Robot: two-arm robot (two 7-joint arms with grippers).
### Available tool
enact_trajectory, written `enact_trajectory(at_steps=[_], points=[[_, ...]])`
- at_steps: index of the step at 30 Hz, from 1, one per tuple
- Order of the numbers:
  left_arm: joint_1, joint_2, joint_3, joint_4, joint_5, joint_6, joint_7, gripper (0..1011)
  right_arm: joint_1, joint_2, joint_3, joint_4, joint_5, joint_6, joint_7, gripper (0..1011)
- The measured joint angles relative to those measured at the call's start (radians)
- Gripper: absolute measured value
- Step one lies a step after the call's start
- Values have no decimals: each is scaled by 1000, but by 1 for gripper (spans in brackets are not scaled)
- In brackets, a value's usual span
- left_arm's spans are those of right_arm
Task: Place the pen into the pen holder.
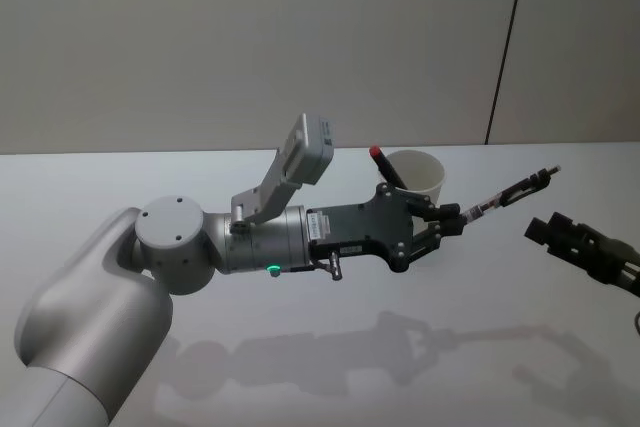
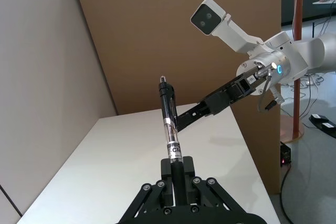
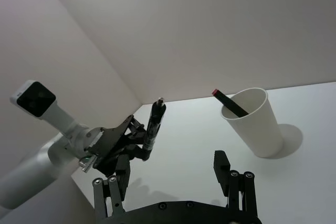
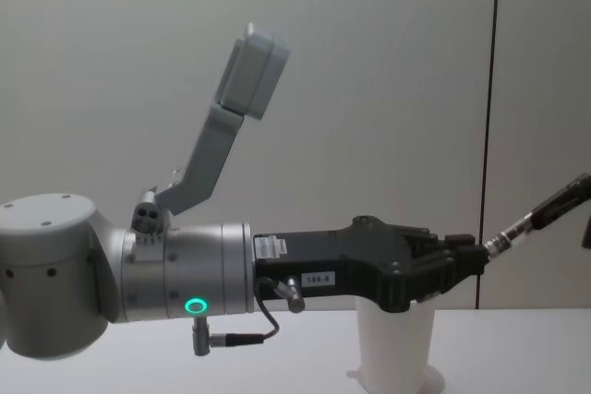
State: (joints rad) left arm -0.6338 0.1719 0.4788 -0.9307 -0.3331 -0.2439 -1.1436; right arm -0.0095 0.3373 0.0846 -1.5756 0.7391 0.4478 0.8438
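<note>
1. Swinging the held pen [image 1: 505, 197] round toward the pen holder [image 1: 420, 175], we judge the worst risk to be tipping that light cup. The left gripper [image 1: 455, 215] hangs just in front of it, above the table [image 1: 100, 177], and could clip the rim.
2. We see the left gripper pinching the held pen by one end, with the rest jutting out in mid-air, away from the cup. Tilting it could let it pivot or slip.
3. The right gripper [image 3: 170, 156], fingers spread and empty, sits near the pen's free tip, and a careless sweep could strike it.
4. A red-capped pen [image 1: 385, 167] leans inside the cup and may deflect the newcomer.
</note>
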Motion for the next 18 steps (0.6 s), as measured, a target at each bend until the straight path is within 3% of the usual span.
enact_trajectory(at_steps=[18], points=[[0, 0, 0, 0, 0, 0, 0, 136, 7, 9, -19, 18, 83, -16, 48, 1001]])
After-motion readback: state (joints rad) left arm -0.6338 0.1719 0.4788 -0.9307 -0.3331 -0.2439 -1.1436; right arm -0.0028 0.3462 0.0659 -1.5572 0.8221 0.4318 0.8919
